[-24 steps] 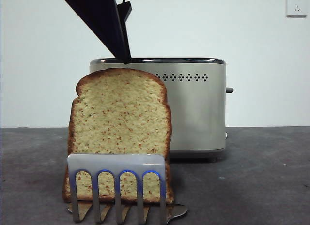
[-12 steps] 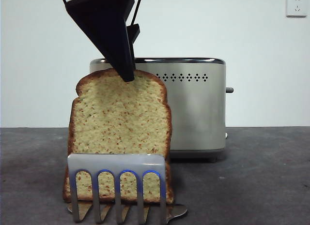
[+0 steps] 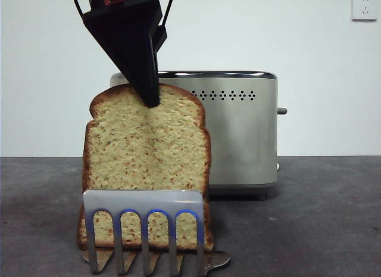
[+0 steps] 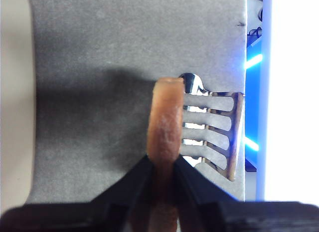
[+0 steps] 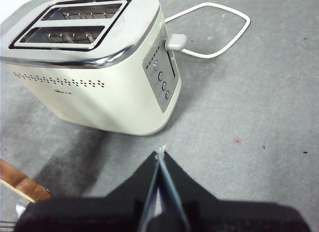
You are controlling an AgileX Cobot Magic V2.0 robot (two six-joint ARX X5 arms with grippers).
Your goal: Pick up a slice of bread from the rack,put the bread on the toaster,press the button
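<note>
The slice of bread (image 3: 149,158) stands upright in the steel rack (image 3: 143,199), in front of the cream toaster (image 3: 238,134). My left gripper (image 3: 152,101) comes down from above onto the slice's domed top. In the left wrist view its two jaws press against both faces of the bread (image 4: 164,117), shut on it, with the rack (image 4: 219,132) beside it. The light grey button (image 3: 281,111) sticks out of the toaster's narrow side. My right gripper (image 5: 159,151) hangs shut and holds nothing, over the table near the toaster (image 5: 99,92) and its button (image 5: 175,42).
A white power cord (image 5: 214,32) loops on the grey table behind the toaster. A wall socket (image 3: 364,7) sits high on the white wall. Both toaster slots (image 5: 75,22) show open at the top.
The left gripper has come down from above the toaster's rim onto the top of the bread. The slice still stands in the rack.
</note>
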